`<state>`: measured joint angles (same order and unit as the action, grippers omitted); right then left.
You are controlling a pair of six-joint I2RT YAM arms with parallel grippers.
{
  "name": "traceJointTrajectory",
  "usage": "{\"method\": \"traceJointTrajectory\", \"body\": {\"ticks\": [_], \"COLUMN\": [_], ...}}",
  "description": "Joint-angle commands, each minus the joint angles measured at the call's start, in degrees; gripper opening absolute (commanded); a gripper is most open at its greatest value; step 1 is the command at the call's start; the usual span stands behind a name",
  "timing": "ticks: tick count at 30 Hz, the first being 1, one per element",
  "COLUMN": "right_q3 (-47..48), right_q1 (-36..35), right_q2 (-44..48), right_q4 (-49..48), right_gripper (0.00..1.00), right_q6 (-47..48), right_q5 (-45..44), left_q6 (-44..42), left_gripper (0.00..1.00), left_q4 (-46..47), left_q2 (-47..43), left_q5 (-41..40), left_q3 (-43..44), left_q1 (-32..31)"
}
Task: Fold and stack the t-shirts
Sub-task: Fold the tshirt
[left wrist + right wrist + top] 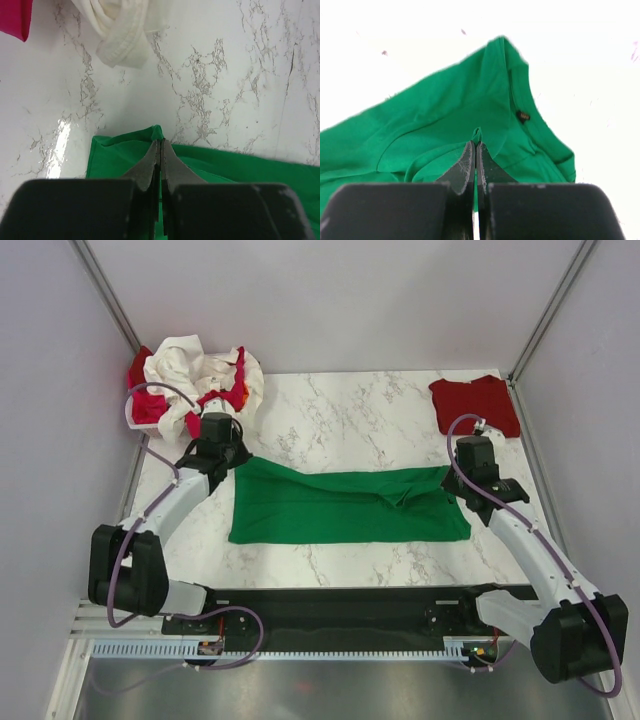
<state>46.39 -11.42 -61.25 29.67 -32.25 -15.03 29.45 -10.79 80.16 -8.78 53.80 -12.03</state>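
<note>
A bright green t-shirt lies spread flat across the middle of the marble table. My left gripper is shut on its far left corner, with the cloth pinched between the closed fingertips. At the far right end, beside the collar and its dark label, my right gripper is shut on a small pinch of green cloth. A folded dark red t-shirt lies at the back right. Cream-white and pinkish red t-shirts are heaped at the back left.
The heap sits on a white basket whose edge shows at the back left. In the left wrist view a cream-white hem and a pinkish red corner hang just beyond the green shirt. Grey walls enclose the table on three sides.
</note>
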Motion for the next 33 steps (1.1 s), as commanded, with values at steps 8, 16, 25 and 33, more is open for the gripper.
{"method": "traceJointTrajectory", "body": {"ticks": [8,16,25,33], "right_q3": [-4.73,8.17,33.22,26.49], "right_q1": [0.35,0.52,2.63,3.33], "right_q2": [5.44,-7.37,-25.48,-22.52], "right_q4": [1.45,-1.81,-0.32,0.30], "right_gripper": [0.00,0.00,0.00,0.00], "right_q6": [-3.77,-2.91,2.62,3.95], "right_q5": [-5.28,-4.92,-7.82,-4.49], "left_q6": [1.75,1.14,-3.79,-4.14], "left_gripper": [0.02,0.02,0.02,0.02], "left_q4": [0.15,0.33,-0.63,-1.69], "left_q2": [-9.49,-3.62,7.98,5.45], "left_q5": [-0.80,-0.63,1.39,1.66], "left_q3": [-12.91,-7.32,11.39,7.21], "left_q1": [-0.01,-0.01,1.31,1.49]}}
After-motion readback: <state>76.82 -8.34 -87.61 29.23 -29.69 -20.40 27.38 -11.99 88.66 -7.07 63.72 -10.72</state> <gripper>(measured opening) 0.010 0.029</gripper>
